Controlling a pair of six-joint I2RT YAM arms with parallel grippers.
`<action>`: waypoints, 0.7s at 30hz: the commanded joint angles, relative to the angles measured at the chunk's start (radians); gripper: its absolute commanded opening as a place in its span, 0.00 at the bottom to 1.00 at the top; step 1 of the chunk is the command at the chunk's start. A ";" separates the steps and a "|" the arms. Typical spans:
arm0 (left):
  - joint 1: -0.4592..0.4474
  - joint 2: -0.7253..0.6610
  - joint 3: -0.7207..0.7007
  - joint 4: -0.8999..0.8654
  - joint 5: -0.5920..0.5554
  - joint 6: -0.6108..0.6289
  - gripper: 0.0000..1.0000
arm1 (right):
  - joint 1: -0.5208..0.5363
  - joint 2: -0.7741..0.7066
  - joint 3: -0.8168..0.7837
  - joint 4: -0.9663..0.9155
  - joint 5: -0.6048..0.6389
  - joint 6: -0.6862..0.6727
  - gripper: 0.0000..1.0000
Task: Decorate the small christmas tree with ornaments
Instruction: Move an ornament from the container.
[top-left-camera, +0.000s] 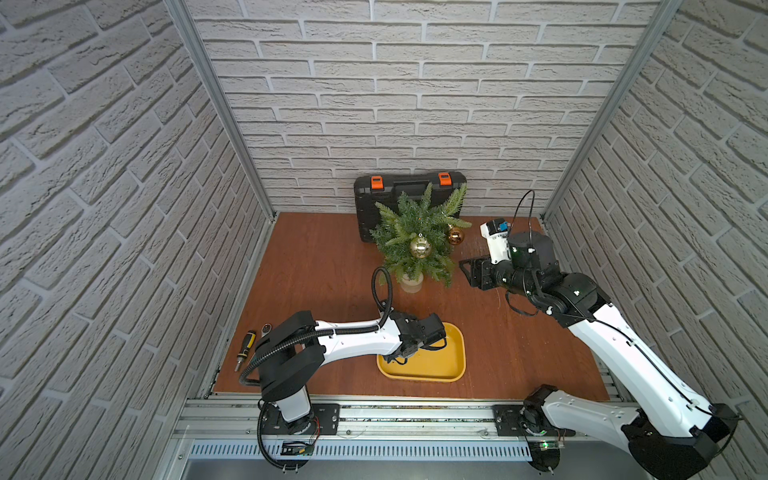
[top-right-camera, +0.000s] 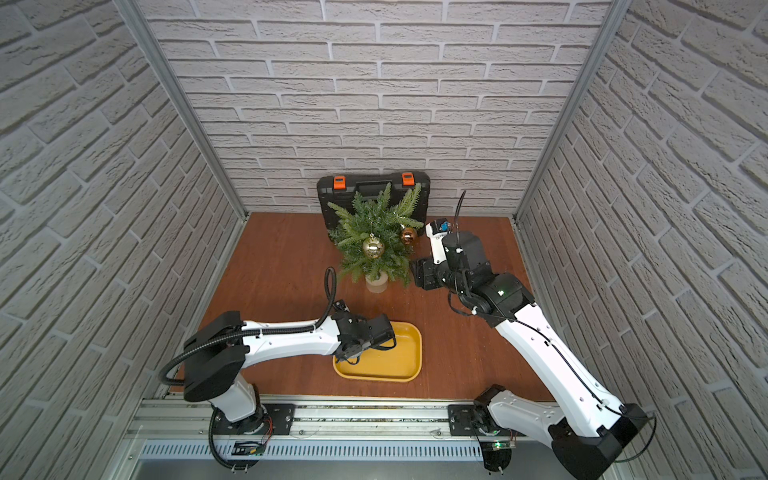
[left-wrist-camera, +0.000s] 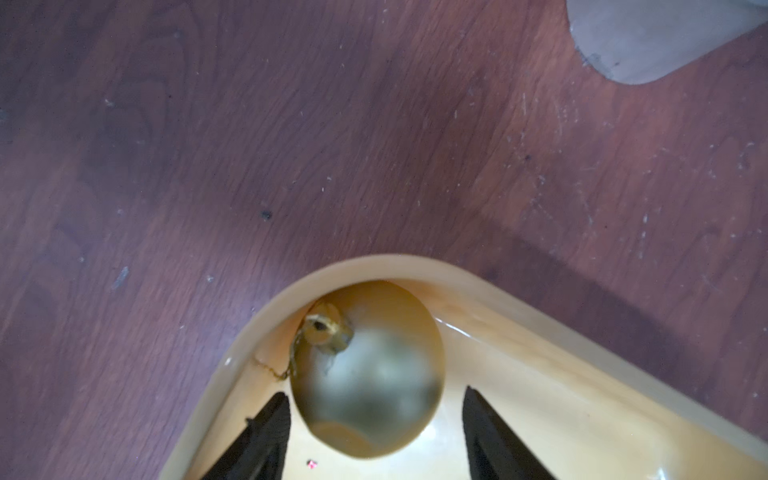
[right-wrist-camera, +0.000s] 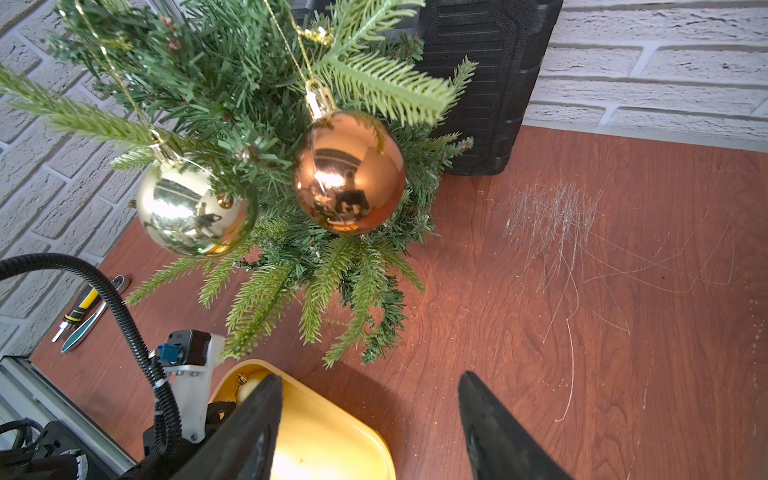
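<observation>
The tree (top-left-camera: 417, 237) stands at the back middle of the worktop (top-left-camera: 316, 270). Two of the ornaments already hang on it: a pale gold ball (top-left-camera: 420, 248) at its 6 o'clock side and a copper ball (top-left-camera: 455, 236) at about 2 o'clock. The yellow tray (left-wrist-camera: 415, 264) sits at 6 o'clock from the tree. The last gold ball (left-wrist-camera: 370, 374) lies tucked into a tray corner, probably the 10 o'clock one, though the arm hides it from above.

The left gripper (left-wrist-camera: 375, 391) is down in the tray with its fingers spread to either side of that ball. One finger is just beside the shell and the other is a little apart, so nothing is pinched yet. The right gripper (right-wrist-camera: 370, 376) hangs at 3 o'clock of the tree, fingers spread and empty.

The ball looks hollow and light, with a slick, round shell that is likely brittle. A hard squeeze off the widest part could make it pop out or roll along the tray wall. The fingers would hold best across its middle, with a gentle closing force. The cap (left-wrist-camera: 326, 328) points toward the corner, and its thin thread loop (left-wrist-camera: 270, 370) lies limp against the wall. That loop must stay free of the fingers, since it is what goes over a branch.
</observation>
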 joint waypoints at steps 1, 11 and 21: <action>0.014 0.015 -0.015 0.025 0.009 -0.003 0.66 | -0.005 -0.009 -0.007 0.034 -0.004 -0.001 0.68; 0.039 0.071 0.043 0.000 0.007 0.056 0.70 | -0.005 -0.005 -0.015 0.035 -0.007 -0.004 0.68; 0.020 0.102 0.129 -0.055 -0.020 0.218 0.62 | -0.005 -0.019 -0.022 0.030 -0.005 -0.004 0.68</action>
